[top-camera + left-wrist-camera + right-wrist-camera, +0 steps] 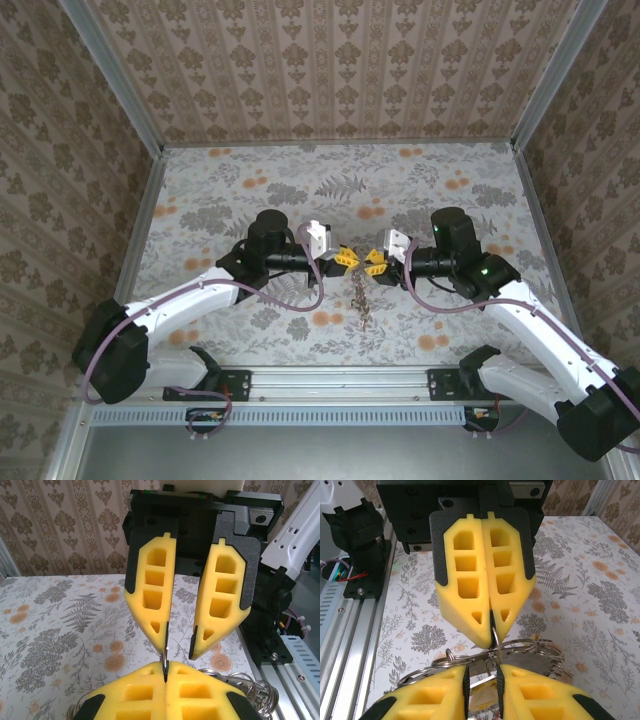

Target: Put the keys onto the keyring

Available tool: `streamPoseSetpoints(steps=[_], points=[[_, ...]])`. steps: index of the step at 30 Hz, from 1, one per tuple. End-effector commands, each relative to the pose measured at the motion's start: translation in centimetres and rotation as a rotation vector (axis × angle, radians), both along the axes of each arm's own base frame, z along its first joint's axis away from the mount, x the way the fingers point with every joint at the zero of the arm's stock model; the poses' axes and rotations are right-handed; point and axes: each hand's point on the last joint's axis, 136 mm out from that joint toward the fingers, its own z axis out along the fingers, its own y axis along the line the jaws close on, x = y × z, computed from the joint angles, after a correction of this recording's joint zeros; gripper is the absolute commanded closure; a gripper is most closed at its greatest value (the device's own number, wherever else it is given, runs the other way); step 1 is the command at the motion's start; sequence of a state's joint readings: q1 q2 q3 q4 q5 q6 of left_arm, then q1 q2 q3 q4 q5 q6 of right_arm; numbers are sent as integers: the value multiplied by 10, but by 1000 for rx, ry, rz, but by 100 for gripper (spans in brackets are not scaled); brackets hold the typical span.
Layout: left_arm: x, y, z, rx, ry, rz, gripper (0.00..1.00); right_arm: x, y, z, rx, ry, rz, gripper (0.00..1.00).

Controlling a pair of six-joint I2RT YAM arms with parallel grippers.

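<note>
Keyring (520, 650) pinched betw pressed-together L fingers (465, 587), keys (360, 300) dangling below, R fingers (150, 595) spread just beside it.

Arms: left arm (175, 303) and right arm (545, 335), smooth white shells with round black joints.
Grippers: left gripper (492, 635) and right gripper (177, 652), yellow wedge-shaped fingers (155, 587) with square cut-outs and black backing.
Cables: thin mauve cables (296, 308) looping along each arm.
Light: small green lamp (484, 270) on the right arm.
</note>
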State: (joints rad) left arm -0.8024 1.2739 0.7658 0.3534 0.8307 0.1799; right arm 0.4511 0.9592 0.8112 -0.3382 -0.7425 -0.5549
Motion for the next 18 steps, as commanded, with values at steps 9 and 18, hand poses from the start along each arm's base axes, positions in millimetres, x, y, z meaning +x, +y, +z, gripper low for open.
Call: streamPoseSetpoints(steps=[9, 18], points=[[-13, -2, 27, -99, -65, -60, 100, -2, 8, 4, 53, 41, 50, 90], [-14, -5, 25, -104, -69, -66, 100, -1, 12, -2, 66, 80, 63, 79]])
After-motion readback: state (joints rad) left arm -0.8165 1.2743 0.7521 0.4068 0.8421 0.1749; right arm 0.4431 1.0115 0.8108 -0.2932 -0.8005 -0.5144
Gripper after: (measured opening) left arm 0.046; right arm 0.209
